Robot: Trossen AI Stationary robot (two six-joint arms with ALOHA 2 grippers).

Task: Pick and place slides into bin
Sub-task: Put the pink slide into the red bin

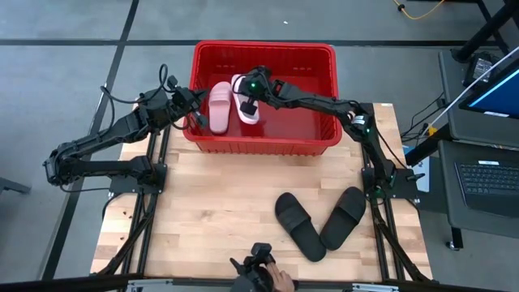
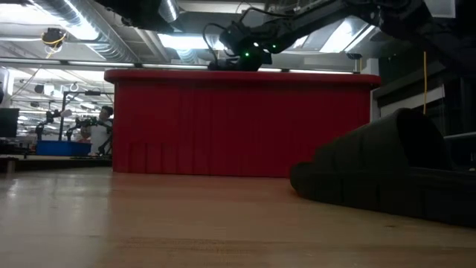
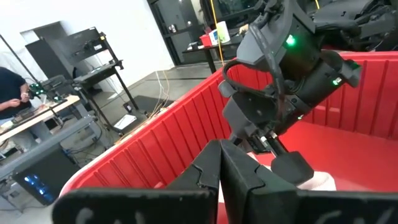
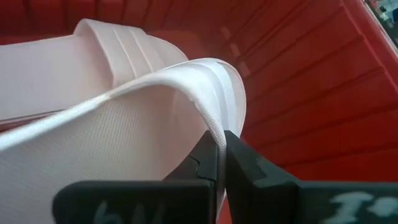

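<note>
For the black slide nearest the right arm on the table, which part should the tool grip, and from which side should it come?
Probably the broad strap of that black slide, taken from above. The slide lies sole-down on the table and its strap arches up clear of the footbed, so one finger can slip under the strap's open edge. Its heel end is close against the other black slide, so grip away from that end. The right tool holds a pink slide by its strap.

A lab or workshop: exposed ceiling ducts (image 2: 82, 33), equipment racks (image 3: 93, 56), a person at a bench (image 3: 37, 115), a laptop (image 1: 491, 174), concrete floor (image 1: 73, 57).
</note>
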